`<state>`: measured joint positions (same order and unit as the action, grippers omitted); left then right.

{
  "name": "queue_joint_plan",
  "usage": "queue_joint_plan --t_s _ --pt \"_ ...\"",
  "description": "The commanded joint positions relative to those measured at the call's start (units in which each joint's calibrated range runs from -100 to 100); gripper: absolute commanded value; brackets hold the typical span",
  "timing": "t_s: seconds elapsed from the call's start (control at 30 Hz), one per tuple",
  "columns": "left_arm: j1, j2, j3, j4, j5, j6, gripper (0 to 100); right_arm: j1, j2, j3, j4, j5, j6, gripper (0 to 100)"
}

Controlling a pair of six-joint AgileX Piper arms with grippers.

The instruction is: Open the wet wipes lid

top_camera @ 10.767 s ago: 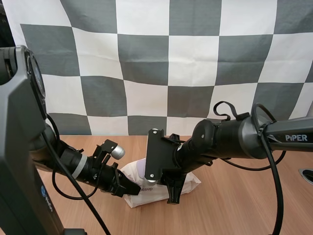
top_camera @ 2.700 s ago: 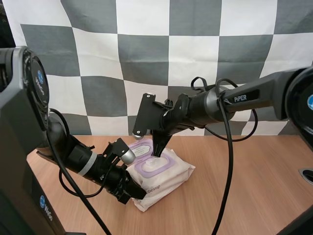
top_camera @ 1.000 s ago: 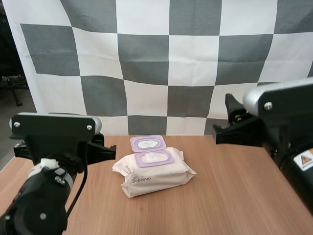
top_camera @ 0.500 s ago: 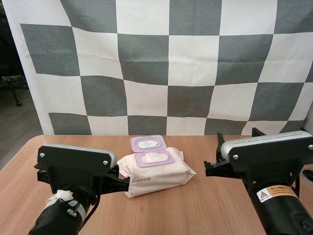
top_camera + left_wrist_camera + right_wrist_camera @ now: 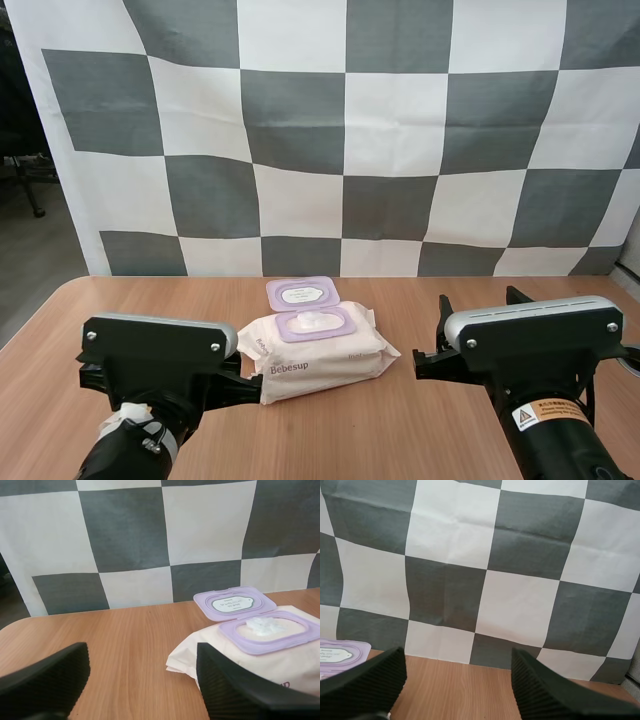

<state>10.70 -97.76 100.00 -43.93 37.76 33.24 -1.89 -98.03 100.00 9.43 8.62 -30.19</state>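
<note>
The white wet wipes pack (image 5: 330,360) lies mid-table. Its purple lid (image 5: 302,293) is flipped back flat behind the purple-framed opening (image 5: 315,323), where a wipe shows. My left gripper (image 5: 142,655) is open, its fingers wide apart with nothing between them, just short of the pack (image 5: 260,655) and a little to its left. The lid (image 5: 234,602) lies open beyond the opening (image 5: 270,629). My right gripper (image 5: 457,657) is open and empty, to the right of the pack, with the lid's edge (image 5: 340,652) off beside its finger. Both arms (image 5: 150,345) (image 5: 530,340) sit low at the near side.
The wooden table (image 5: 450,310) is bare to the right of the pack and behind it. Its left edge curves round at the far left corner (image 5: 80,290).
Both arms have drawn back and up toward the near edge of the table. The pack has shifted back a little and its lid is now open. Both grippers have opened fully.
</note>
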Motion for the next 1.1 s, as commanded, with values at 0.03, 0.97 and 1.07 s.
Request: queue_joint_plan --t_s 0.03,0.97,1.07 --pt "0.00 0.0 0.0 1.5 -0.6 0.0 100 0.0 0.0 0.0 0.1 0.1 0.0 100" --pt "0.00 0.0 0.0 23.7 -27.4 -40.1 100 0.0 0.0 0.0 0.1 0.1 0.0 100" --pt "0.00 0.0 0.0 27.3 -25.7 -29.1 100 0.0 0.0 0.0 0.1 0.1 0.0 100"
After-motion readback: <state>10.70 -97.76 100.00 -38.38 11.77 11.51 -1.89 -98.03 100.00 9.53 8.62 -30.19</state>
